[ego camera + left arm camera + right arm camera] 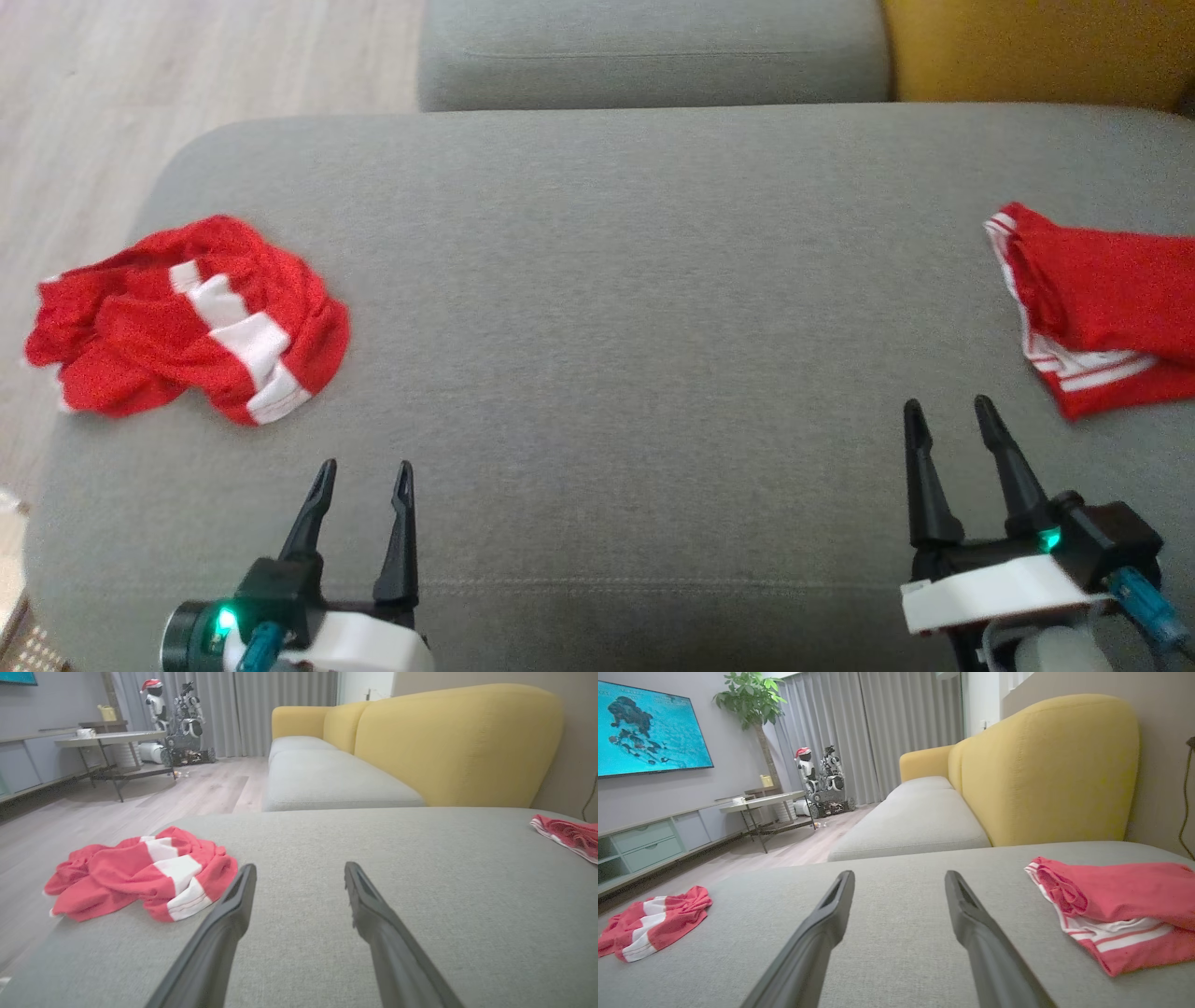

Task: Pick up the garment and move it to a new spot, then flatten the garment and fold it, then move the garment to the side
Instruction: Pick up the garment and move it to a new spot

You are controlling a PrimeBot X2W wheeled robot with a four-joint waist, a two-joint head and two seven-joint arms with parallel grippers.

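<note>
Broad grey sofa cushion [635, 308], mostly bare through the middle. Crumpled red garment [140, 327] with white bands lies bunched at the cushion's left edge, part of it spilling over the rim toward the wood floor [93, 112]. A second red garment [1102, 289], flatter and striped white at its hem, sits at the right edge; the head view cuts off its far side. Left end effector [365, 467] hovers above the near edge, jaws spread wide, nothing between them; the crumpled garment is ahead and to its left, apart from it. Right end effector [948, 404] likewise gapes empty, near the second garment's closest corner, not touching it. Beyond the far edge: another grey seat [653, 56] and a yellow backrest [1027, 47]. Further off in the room, a side table [112, 739], wall screen [644, 728] and small robot figures [822, 779], details too small to read.
</note>
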